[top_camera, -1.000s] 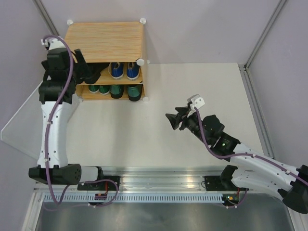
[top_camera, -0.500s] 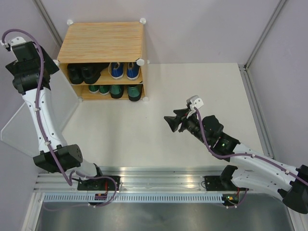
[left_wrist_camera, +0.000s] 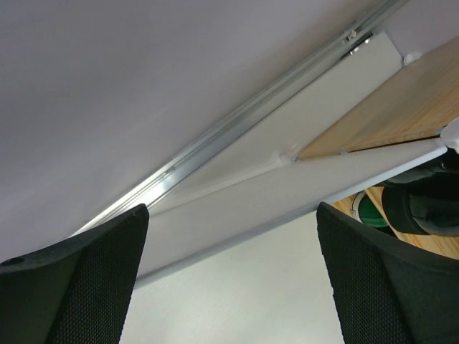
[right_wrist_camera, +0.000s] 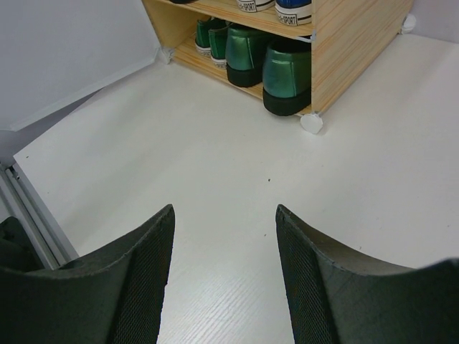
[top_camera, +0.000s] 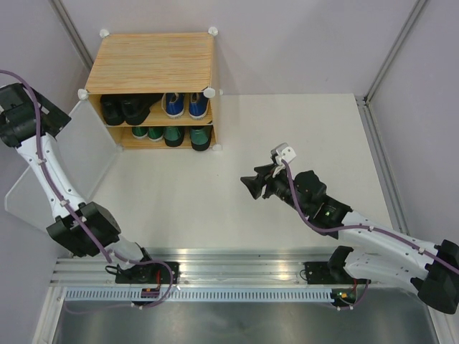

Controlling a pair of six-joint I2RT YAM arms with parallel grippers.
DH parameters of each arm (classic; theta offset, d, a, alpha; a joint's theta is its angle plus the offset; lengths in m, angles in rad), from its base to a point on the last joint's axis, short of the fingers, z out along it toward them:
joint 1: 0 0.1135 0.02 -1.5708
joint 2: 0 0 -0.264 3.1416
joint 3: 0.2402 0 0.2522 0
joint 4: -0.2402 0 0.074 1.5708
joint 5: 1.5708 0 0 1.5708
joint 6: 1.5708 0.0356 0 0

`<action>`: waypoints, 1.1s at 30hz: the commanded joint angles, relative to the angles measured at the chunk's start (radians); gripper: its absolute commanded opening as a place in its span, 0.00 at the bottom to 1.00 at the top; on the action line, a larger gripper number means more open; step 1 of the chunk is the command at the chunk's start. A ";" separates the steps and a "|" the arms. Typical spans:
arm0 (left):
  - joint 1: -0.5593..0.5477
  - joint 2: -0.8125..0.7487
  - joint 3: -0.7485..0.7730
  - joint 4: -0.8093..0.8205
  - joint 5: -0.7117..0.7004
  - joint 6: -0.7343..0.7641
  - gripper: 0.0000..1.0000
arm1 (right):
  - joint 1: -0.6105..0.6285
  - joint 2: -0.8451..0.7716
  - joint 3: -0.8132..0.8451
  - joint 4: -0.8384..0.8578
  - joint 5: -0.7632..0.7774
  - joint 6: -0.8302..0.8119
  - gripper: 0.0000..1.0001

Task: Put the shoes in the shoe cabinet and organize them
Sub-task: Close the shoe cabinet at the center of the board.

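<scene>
Now all four pairs sit inside the shoe cabinet (top_camera: 154, 63), which stands at the far left of the white surface (top_camera: 287, 143). On the upper shelf the black ankle boots (top_camera: 120, 109) fill the left half and the blue sneakers (top_camera: 185, 104) the right. On the lower shelf the green sneakers (top_camera: 146, 132) lie at the left and the dark-green loafers (top_camera: 188, 136) at the right, the outermost loafer just beside the cabinet's right wall. The frosted door panel (top_camera: 68, 168) stands swung wide open, joined to the cabinet's left front edge and reaching out toward the near left.

The left arm rises over that panel, its wrist up by the left edge of the overhead view. The left claw (left_wrist_camera: 229, 215) is released, its fingers (left_wrist_camera: 86, 287) spread wide with nothing between them. Its camera looks along the door's top edge to the cabinet's wooden top, with a black boot showing beneath at the right.

The right claw (top_camera: 252, 185) hovers above the middle of the surface, well apart from the cabinet and pointed toward it. It too is released, jaws parted and grasping nothing. Between them its camera shows bare surface. Beyond that are the loafers at the front of the lower shelf and a white corner connector (right_wrist_camera: 310, 122) at the cabinet's foot.
</scene>
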 commanded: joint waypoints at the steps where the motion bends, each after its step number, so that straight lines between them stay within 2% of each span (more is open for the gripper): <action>1: 0.040 -0.029 -0.052 0.024 0.117 -0.069 0.99 | 0.000 0.008 0.001 0.036 -0.023 0.014 0.63; 2: 0.047 -0.040 -0.079 0.027 0.162 -0.077 0.99 | -0.001 0.008 0.002 0.035 -0.025 0.014 0.63; 8: 0.054 -0.116 -0.187 0.049 0.210 -0.089 0.99 | -0.001 -0.012 -0.010 0.042 -0.022 0.014 0.63; 13: 0.045 -0.248 -0.287 0.057 0.301 -0.102 0.99 | -0.001 -0.015 -0.003 0.029 -0.025 0.008 0.63; 15: 0.025 -0.305 -0.366 0.087 0.385 -0.097 0.99 | -0.001 -0.021 -0.001 0.026 -0.017 0.001 0.63; 16: 0.014 -0.357 -0.430 0.128 0.472 -0.089 0.99 | -0.001 -0.024 0.001 0.023 -0.014 0.001 0.63; 20: -0.055 -0.448 -0.507 0.136 0.586 0.013 0.99 | 0.000 -0.029 0.001 0.015 -0.002 -0.006 0.63; 24: -0.158 -0.531 -0.506 0.101 0.596 0.046 0.99 | -0.001 -0.021 0.002 0.015 0.014 -0.012 0.64; 29: -0.215 -0.642 -0.436 0.080 0.618 0.052 1.00 | -0.001 0.003 0.008 0.010 0.032 -0.015 0.67; 33: -0.236 -0.719 -0.431 0.127 0.504 -0.003 0.99 | -0.001 0.017 0.010 0.009 0.044 -0.019 0.67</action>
